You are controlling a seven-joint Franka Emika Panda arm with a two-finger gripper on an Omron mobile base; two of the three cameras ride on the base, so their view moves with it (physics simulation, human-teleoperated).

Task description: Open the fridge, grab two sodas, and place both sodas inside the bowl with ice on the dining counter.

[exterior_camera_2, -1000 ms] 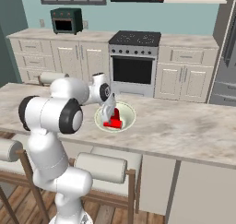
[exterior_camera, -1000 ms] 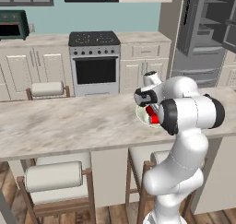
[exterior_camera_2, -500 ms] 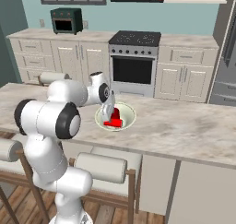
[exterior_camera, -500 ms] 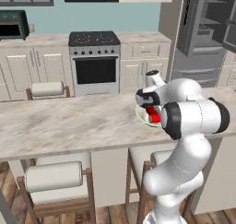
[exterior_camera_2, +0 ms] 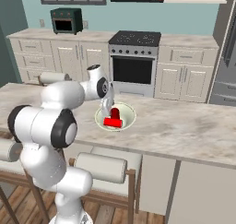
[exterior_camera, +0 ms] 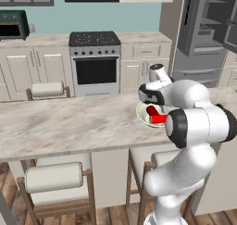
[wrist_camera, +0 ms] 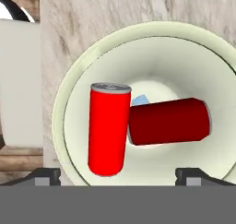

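The pale bowl (wrist_camera: 73,96) sits on the dining counter (exterior_camera: 69,122) with both sodas in it. One red soda (wrist_camera: 107,128) lies on its side, and the darker soda (wrist_camera: 168,121) lies on its side against it. A blue ice bit (wrist_camera: 139,100) peeks out between them. My gripper (wrist_camera: 119,176) hovers open just above the bowl (exterior_camera_2: 129,110), holding nothing. From the right base view the gripper (exterior_camera_2: 108,105) hangs over the cans (exterior_camera_2: 113,121). The grey fridge (exterior_camera: 203,29) stands behind with its doors open.
Cushioned stools (exterior_camera: 55,178) line the near side of the counter, another stool (exterior_camera_2: 99,168) beside my base. A black stove (exterior_camera: 95,57) and cream cabinets (exterior_camera_2: 184,80) run along the back wall, with a toaster oven (exterior_camera_2: 67,20) at the left.
The jaws have spread slightly wider and the hand has drawn up a little from the bowl. Both cans stay where they lie in the bowl.
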